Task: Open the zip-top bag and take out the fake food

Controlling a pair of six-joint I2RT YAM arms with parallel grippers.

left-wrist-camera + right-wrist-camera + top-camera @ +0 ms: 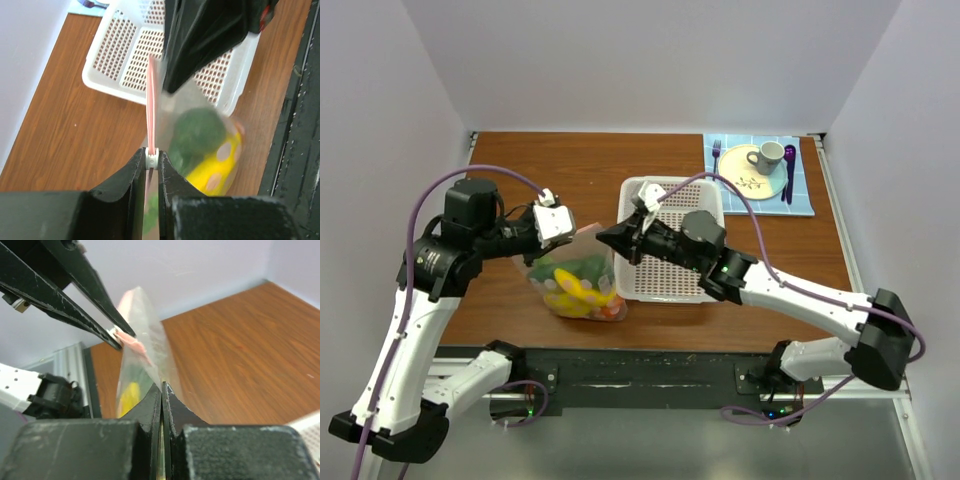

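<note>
Zip-top bag [546, 272] was clear, crinkly, upright, mouth up, just left of basket [662, 286]. Pink zip strip [151, 95] ran along mouth. Fake food [582, 296] bunched at bottom: yellow, green, orange-red pieces.

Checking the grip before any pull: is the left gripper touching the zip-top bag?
Touching. The left wrist view shows the left gripper pinched on the pink zip edge of the zip-top bag.

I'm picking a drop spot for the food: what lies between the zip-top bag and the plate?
The white perforated basket, beside the zip-top bag, with the right arm stretched across it; the top view shows this.
</note>
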